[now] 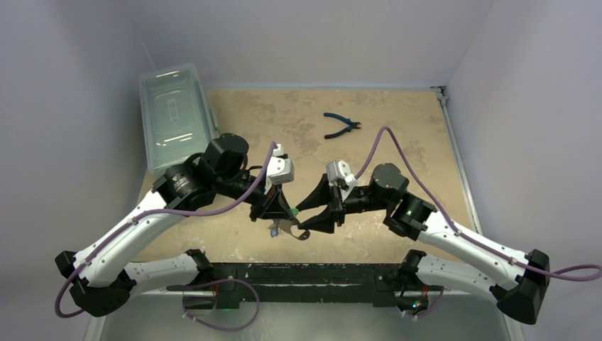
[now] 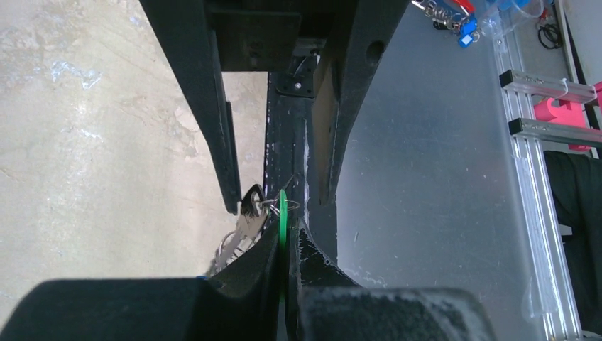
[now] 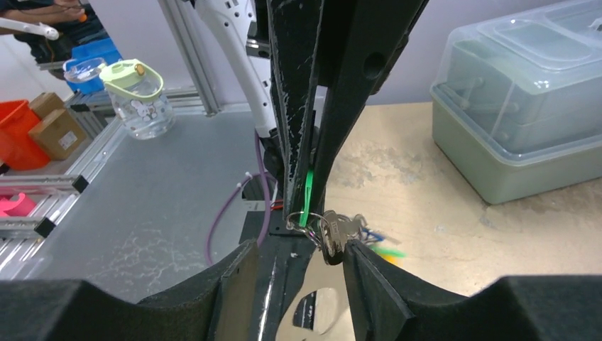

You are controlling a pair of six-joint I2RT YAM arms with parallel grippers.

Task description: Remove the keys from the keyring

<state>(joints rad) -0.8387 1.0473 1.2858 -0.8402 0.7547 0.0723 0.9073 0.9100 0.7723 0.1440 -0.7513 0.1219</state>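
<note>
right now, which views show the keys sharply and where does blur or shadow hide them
Top external: evenly lit, but the keys are a tiny dim clump. Left wrist: green tag crisp, left gripper pinching it a black blur. Right wrist: keys sharp at centre, right gripper dark and soft.

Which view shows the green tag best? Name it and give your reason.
Right wrist: the green tag shows as a bright strip pinched in the left hand, above the silver keys. Left wrist sees it only edge-on, a thin line; top external shows just a green speck.
</note>
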